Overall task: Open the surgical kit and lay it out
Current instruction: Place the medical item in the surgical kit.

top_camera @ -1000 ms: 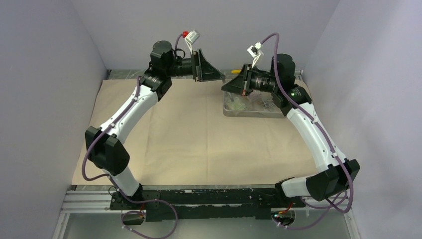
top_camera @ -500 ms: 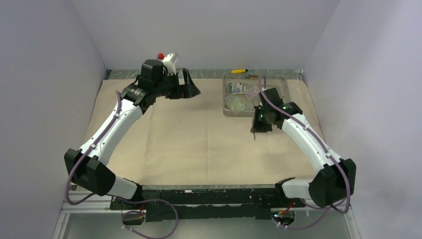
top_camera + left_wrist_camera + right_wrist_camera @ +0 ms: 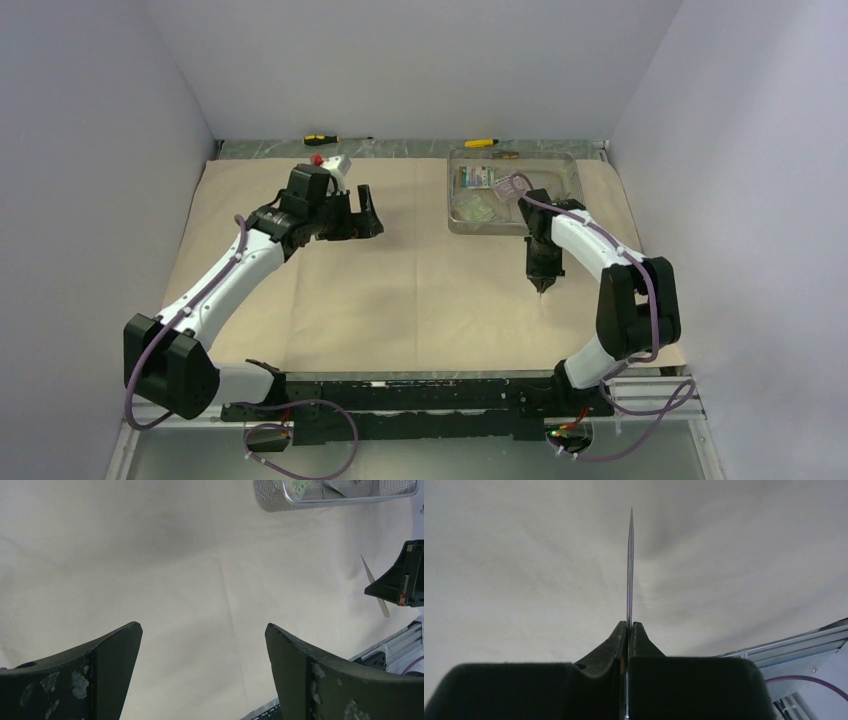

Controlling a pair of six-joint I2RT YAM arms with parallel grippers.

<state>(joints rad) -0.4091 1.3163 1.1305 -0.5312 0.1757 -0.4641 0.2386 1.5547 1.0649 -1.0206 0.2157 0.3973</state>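
Lowered tweezers [image 3: 629,565] over flat cloth [image 3: 420,275], lilac walls [image 3: 400,70]

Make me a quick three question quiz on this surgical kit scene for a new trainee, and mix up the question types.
1. True or false: the left gripper is shut on a printed packet.
2. Multiple choice: what is the right gripper holding above the cloth? A) a screwdriver B) a thin steel instrument, likely tweezers C) a printed packet
3. Fill in the blank: the wire-mesh tray sits on the beige ____.

Key: 1 false, its jaws are open and empty. 2 B. 3 cloth.
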